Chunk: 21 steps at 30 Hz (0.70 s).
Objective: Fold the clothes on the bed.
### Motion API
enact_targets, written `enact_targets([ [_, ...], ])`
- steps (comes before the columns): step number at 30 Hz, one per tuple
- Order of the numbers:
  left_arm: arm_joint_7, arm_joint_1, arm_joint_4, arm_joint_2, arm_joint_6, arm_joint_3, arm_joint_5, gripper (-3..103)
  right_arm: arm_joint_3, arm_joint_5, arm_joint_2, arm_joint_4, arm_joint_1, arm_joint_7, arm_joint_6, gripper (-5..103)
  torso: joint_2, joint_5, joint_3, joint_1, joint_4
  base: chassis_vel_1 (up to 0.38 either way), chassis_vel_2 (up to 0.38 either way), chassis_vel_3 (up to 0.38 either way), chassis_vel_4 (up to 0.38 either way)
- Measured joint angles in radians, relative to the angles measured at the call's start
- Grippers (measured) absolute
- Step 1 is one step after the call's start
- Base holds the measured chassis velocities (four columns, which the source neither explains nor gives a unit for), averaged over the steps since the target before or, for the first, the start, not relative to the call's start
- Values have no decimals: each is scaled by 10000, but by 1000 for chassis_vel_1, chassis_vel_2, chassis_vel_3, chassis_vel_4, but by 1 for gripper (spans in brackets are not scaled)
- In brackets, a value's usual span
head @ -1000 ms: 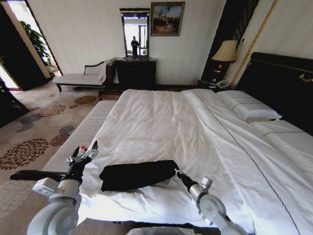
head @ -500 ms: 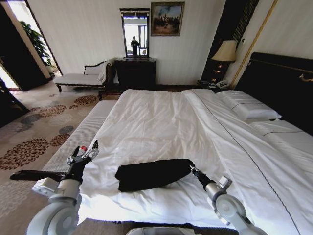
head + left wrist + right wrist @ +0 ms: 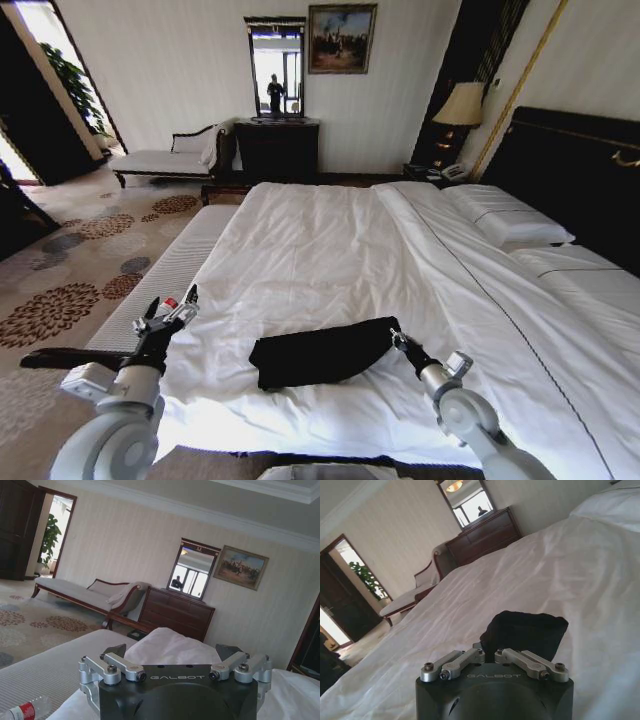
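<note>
Black T-shirt [image 3: 322,352] in a long folded strip near bed [image 3: 330,250] foot edge, right gripper [image 3: 397,339] jaws pinching it, left gripper [image 3: 170,312] jaws spread, raised.

T-shirt [image 3: 322,352], right end effector [image 3: 397,339]: farther right

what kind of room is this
Most likely a hotel bedroom: a large bed made up in white linen with pillows, a bedside lamp with a phone next to it, and a chaise longue by the wall.
</note>
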Motion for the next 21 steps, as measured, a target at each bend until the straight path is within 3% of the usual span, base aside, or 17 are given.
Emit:
enact_targets([
  [5,-10,99,-54,-6,6,-15,40,100,-864,-175,-16,-80,460,-846,239,3,0,0,0,0,1,0,0,0,0],
  [7,-18,175,-88,10,8,-87,47,100,-1329,-321,-35,-233,699,-1710,465,3,0,1,0,0,-2,0,0,0,0],
  [10,-23,222,-95,4,10,-134,50,100,-1675,-473,-58,-496,927,-2260,621,3,0,2,0,0,-1,0,0,0,0],
  [21,-37,180,13,-217,9,-142,168,100,-3111,-696,-149,-1498,2015,-3789,973,3,0,0,1,0,-1,0,0,0,0],
])
